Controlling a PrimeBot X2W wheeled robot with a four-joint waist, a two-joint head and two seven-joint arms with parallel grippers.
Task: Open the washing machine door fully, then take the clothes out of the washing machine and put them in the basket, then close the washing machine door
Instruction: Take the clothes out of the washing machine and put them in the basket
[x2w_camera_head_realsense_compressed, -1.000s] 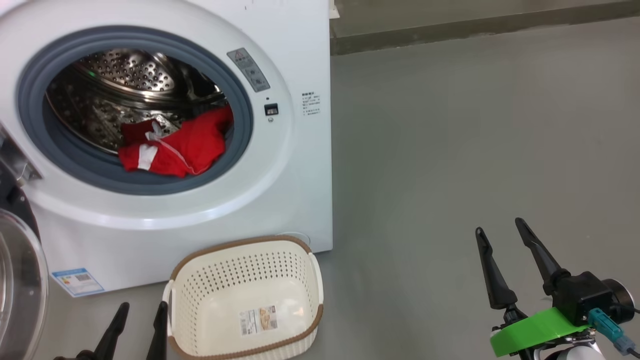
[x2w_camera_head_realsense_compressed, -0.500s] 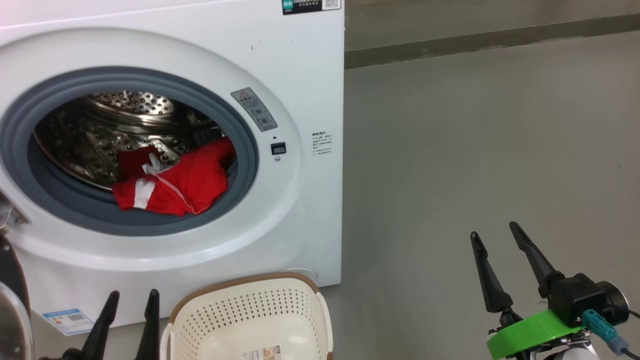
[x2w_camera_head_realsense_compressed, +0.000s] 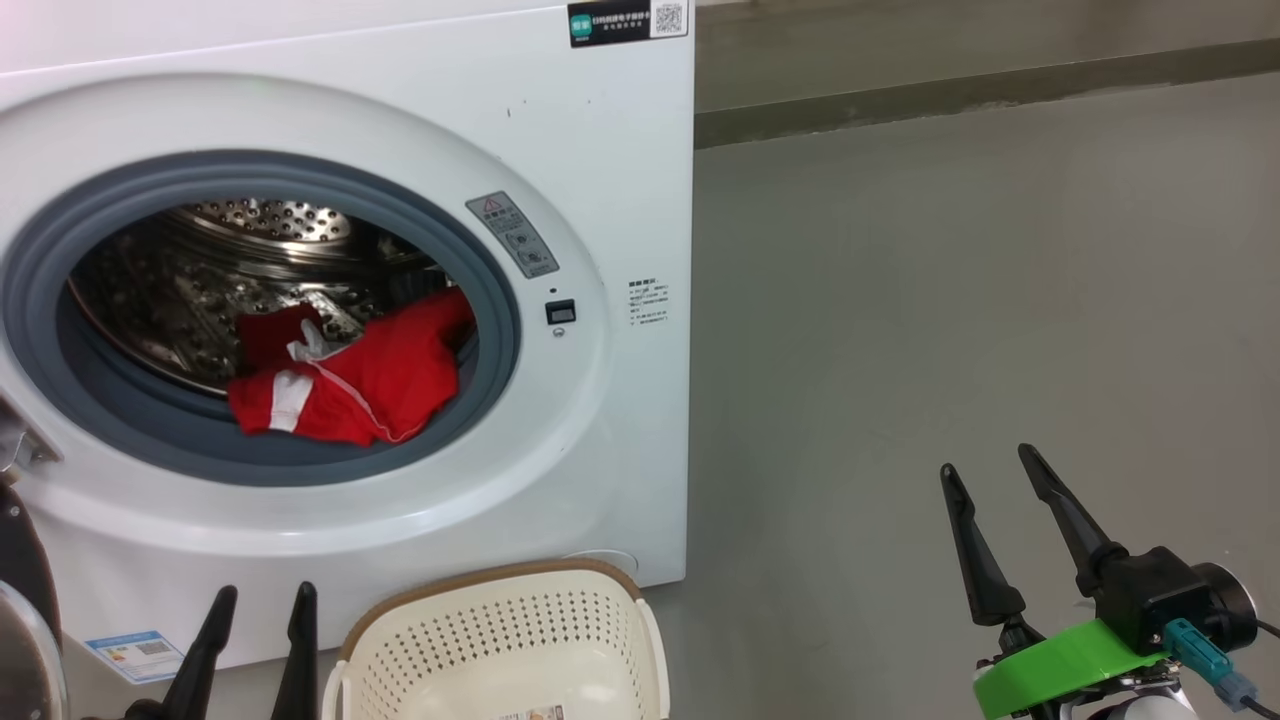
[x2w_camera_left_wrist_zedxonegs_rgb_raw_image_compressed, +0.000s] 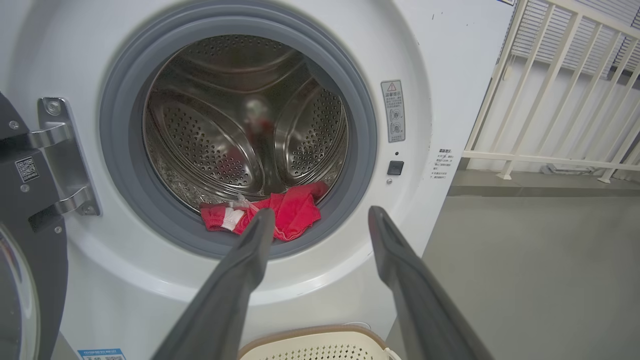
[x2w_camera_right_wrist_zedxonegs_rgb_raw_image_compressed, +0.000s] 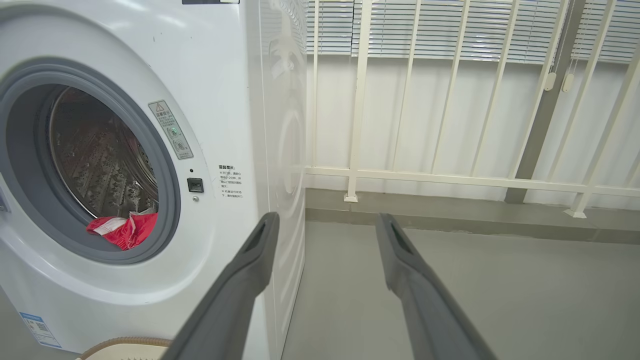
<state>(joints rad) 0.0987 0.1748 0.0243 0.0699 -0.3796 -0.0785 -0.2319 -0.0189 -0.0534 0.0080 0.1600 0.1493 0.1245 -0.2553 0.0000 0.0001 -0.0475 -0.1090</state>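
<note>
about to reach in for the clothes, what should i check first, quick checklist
1. washing machine door swung clear of the drum mouth: ok; fully open: cannot tell.
2. clothes lying at the drum's front lip, in plain sight: ok.
3. left gripper open and empty: ok.
4. right gripper open and empty, off to the side over the floor: ok.
5. basket on the floor right in front of the washing machine: ok.
</note>
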